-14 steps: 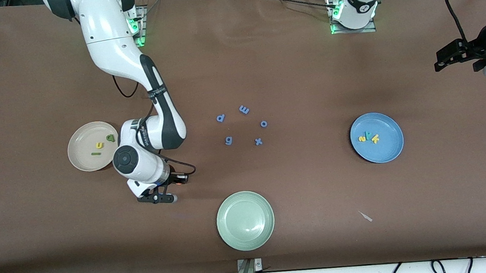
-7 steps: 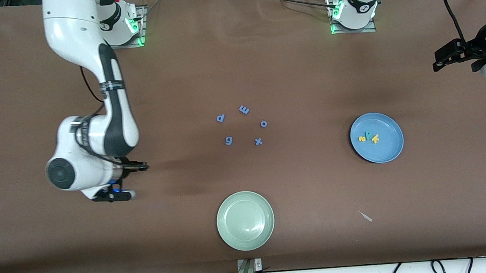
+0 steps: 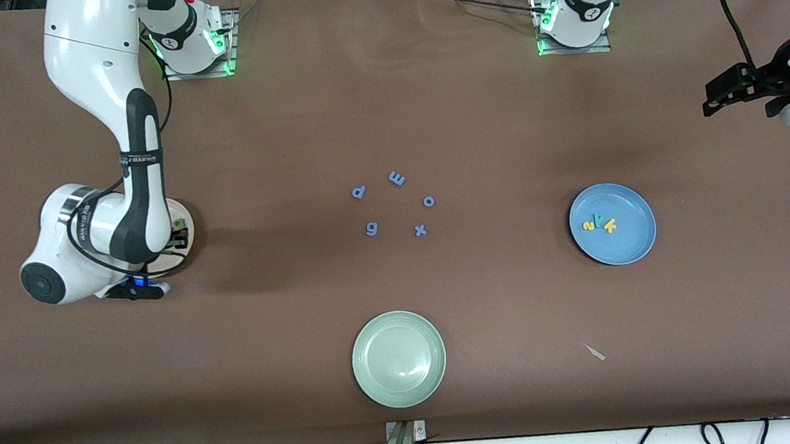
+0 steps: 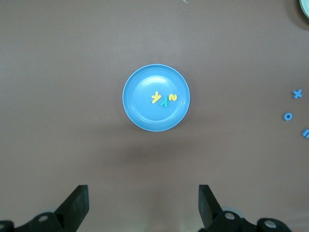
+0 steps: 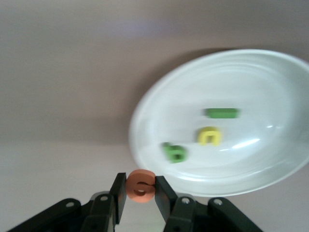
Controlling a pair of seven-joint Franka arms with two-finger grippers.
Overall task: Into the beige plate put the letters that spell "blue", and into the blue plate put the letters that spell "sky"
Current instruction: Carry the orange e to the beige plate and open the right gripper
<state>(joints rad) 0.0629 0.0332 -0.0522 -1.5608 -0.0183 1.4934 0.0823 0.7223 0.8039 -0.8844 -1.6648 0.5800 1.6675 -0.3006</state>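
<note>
— What does my right wrist camera give me that the front one can't?

— The right tool (image 5: 140, 195) clenched on the orange e (image 5: 140, 184), just off the beige plate (image 5: 145, 125). From the front, my right arm covers most of that plate (image 3: 185, 229) and hides the tool.

— What's in the plate ahead of the tool?

— The b (image 5: 175, 152), the u (image 5: 210, 136) and the l (image 5: 221, 113), lying apart from each other.

— And my left tool?

— The left tool (image 4: 142, 205) is released, jaws wide, waiting high over the counter (image 3: 500, 112). Ahead of it sits the blue plate (image 4: 140, 113) with s (image 4: 173, 97), k (image 4: 156, 97) and y (image 4: 164, 100) close together inside.

— Anything else around?

— Blue-violet letters (image 3: 394, 205) loose mid-counter, well apart from both tools, and a pale green plate (image 3: 398, 359), nothing in it.
</note>
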